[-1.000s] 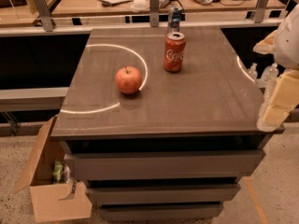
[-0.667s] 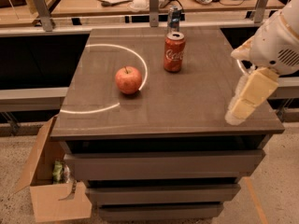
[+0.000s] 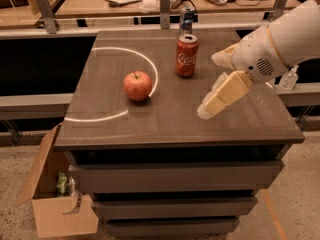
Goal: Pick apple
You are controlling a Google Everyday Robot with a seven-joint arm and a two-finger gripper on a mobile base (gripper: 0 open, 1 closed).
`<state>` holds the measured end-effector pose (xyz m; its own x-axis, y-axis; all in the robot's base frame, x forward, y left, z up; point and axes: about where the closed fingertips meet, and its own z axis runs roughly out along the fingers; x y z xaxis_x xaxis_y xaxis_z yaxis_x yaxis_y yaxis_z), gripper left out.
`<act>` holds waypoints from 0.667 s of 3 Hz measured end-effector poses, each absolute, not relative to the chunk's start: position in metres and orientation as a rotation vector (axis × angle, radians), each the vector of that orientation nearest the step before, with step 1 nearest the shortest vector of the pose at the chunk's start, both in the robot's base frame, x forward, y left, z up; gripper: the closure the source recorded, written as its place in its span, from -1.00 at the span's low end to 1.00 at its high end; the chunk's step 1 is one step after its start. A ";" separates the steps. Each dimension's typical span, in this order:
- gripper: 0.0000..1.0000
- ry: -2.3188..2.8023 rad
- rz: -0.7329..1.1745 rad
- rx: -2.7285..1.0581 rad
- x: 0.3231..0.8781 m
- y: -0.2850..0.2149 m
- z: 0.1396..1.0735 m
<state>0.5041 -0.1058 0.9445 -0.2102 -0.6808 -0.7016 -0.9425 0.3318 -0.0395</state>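
The apple [image 3: 137, 85] is round and red-orange with a short dark stem. It sits on the dark table top [image 3: 165, 124], left of centre, inside a white curved line. My gripper [image 3: 206, 111] hangs over the table's right half, tilted down and to the left, at the end of the white arm [image 3: 280, 41]. It is well to the right of the apple and a little nearer the front edge. It holds nothing that I can see.
A red Coca-Cola can [image 3: 186, 55] stands behind and right of the apple, with a darker can [image 3: 186, 20] behind it. A cardboard box [image 3: 52, 199] sits on the floor at the left. A small bottle [image 3: 289, 77] stands at the right. A cluttered desk lies beyond.
The arm has swung in from the right edge of the view to the left over the table, closer to the apple. The apple and cans have not moved.
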 end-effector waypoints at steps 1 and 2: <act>-1.00 1.877 0.580 -1.397 0.527 -0.083 0.934; -1.00 1.859 0.578 -1.392 0.533 -0.079 0.932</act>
<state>0.5332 -0.0790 0.9324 -0.1461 -0.6187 -0.7719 -0.9473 0.3125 -0.0711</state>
